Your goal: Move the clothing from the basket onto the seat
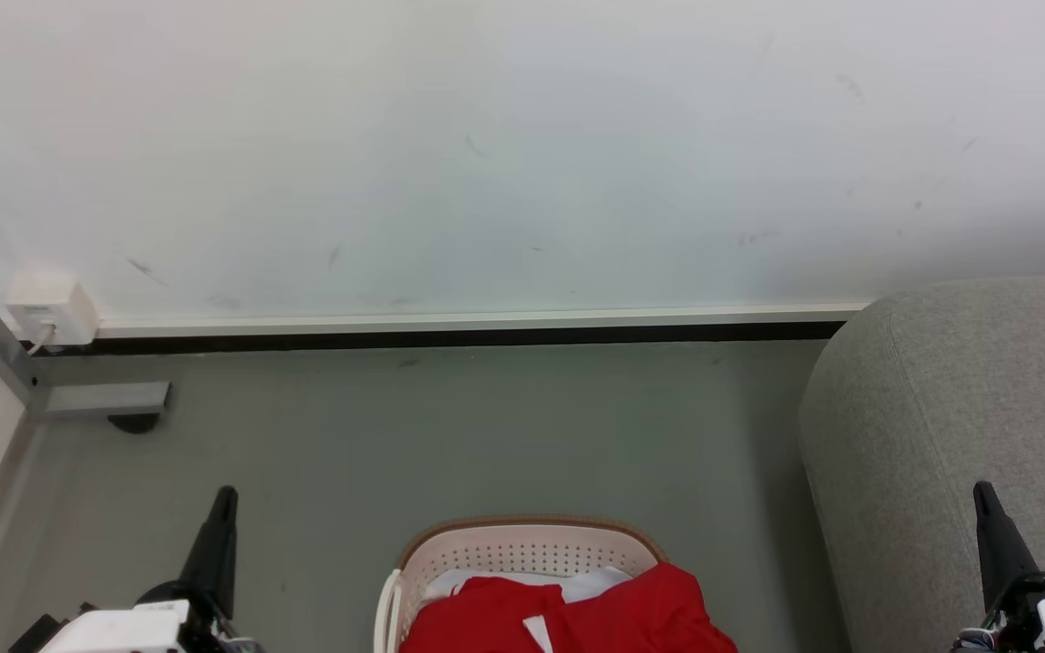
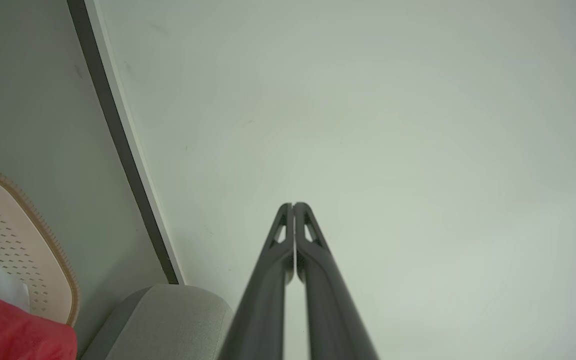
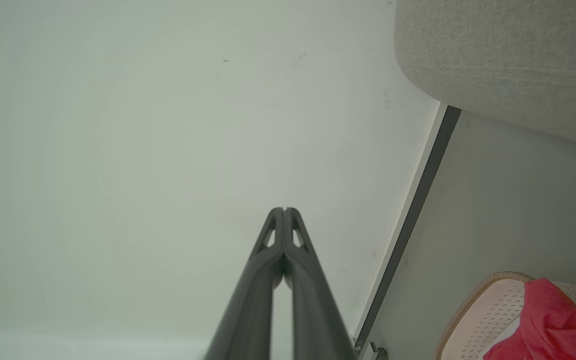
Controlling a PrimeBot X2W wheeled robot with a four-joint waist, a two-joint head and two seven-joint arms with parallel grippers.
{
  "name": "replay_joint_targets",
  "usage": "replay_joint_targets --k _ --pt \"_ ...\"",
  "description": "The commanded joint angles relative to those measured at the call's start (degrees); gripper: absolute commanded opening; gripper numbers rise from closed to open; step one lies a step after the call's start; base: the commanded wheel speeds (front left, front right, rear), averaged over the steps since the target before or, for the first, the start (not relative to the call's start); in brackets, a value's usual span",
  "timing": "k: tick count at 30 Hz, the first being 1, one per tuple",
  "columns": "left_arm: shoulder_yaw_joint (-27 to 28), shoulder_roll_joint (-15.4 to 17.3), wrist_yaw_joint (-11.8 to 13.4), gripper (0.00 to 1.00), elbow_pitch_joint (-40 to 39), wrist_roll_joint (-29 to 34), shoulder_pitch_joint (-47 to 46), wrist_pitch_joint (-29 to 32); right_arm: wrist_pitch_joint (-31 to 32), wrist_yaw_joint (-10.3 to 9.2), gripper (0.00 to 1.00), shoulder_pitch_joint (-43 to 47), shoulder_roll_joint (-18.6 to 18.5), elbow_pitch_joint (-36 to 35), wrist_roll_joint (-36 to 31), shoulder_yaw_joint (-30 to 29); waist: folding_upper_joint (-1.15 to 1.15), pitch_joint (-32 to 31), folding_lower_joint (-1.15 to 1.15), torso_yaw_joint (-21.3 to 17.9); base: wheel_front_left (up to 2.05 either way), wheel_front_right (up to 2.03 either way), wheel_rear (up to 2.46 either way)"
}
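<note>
Inside the basket (image 1: 522,549), near the seat (image 1: 940,435), red clothing (image 1: 577,617) is being seen heaped; judged soft, light, floppy. Left gripper (image 2: 293,206) and right gripper (image 3: 283,210) are being held closed, empty. A raised fold is being favoured for pinching.

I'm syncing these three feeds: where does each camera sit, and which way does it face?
Head: on the head, looking forward and down at floor, wall, basket, seat; left gripper and right gripper in lower corners.
Left wrist: on that wrist, facing the wall along its shut jaws.
Right wrist: on that wrist, facing the wall along its shut jaws.
Shared: all show basket, red clothing, seat.
</note>
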Motion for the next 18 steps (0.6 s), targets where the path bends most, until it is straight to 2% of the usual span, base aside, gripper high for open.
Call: replay_joint_targets --k 1,18 --pt "0.06 0.11 -0.23 0.0 -0.16 -0.81 -0.49 0.15 0.1 -0.11 0.0 -0.77 -0.04 0.14 -0.25 -0.12 0.0 0.0 0.0 0.0 0.0 0.0 0.0" --pt "0.06 0.11 -0.23 0.0 -0.16 -0.81 -0.5 0.15 0.1 -0.11 0.0 -0.77 -0.04 0.14 -0.25 -0.12 0.0 0.0 0.0 0.0 0.0 0.0 0.0"
